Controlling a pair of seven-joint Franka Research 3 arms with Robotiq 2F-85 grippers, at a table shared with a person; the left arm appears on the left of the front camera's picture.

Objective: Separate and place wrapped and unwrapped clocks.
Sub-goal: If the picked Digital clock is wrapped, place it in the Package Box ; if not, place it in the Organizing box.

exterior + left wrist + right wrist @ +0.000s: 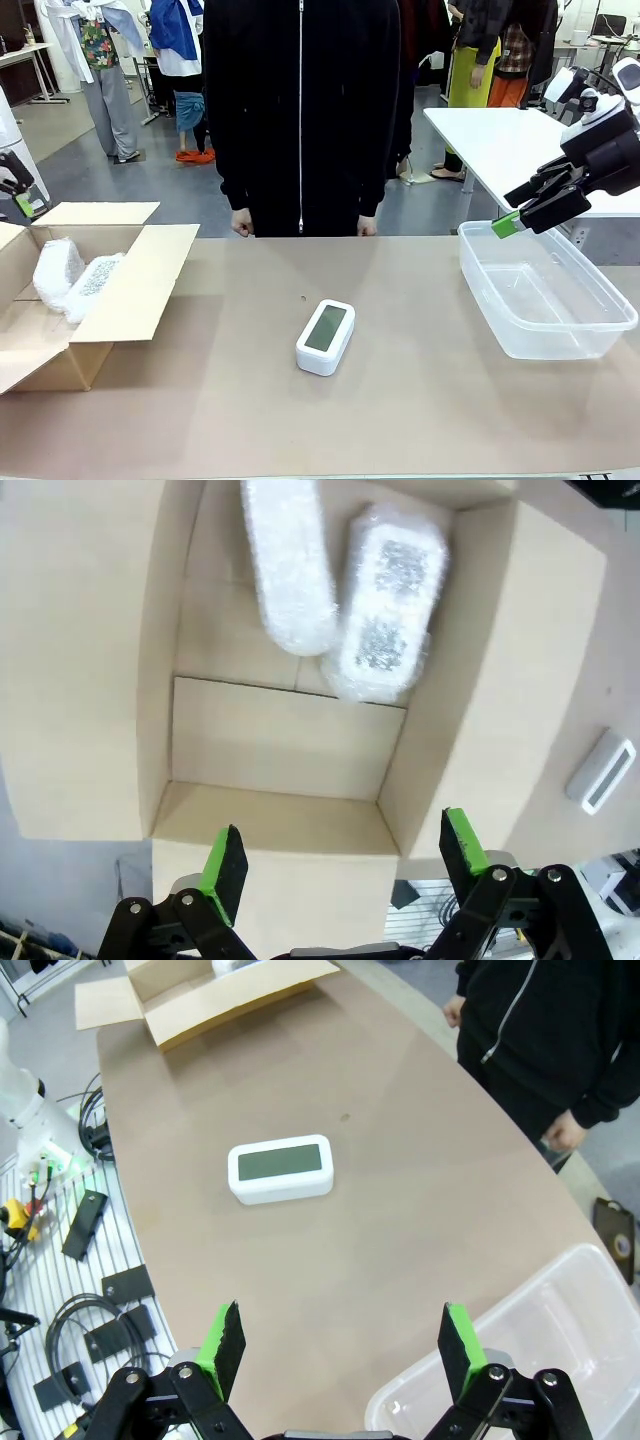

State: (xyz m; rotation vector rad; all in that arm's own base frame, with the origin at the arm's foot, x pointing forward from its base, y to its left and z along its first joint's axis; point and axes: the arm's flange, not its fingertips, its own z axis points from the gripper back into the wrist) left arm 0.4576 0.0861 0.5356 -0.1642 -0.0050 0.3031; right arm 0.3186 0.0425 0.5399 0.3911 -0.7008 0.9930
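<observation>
A bare white clock (pixel 326 336) with a grey screen lies flat near the table's middle; the right wrist view has the bare clock (pixel 280 1168) ahead of the fingers, and its edge (pixel 600 772) shows in the left wrist view. Two bubble-wrapped clocks (pixel 62 272) (pixel 93 285) lie side by side inside the cardboard box (pixel 140 280) at the left, seen from above as the longer wrapped clock (pixel 290 565) and the other wrapped clock (pixel 388 602). My left gripper (pixel 340 855) hangs open above the box, empty. My right gripper (pixel 340 1338) (pixel 515 218) is open over the plastic bin's far rim, empty.
A clear plastic bin (pixel 545 290) with nothing in it stands at the right; its corner (pixel 520 1360) shows in the right wrist view. A person in black (pixel 300 110) stands at the far edge with hands (pixel 242 224) at the table's rim. The box flaps (pixel 95 212) are spread open.
</observation>
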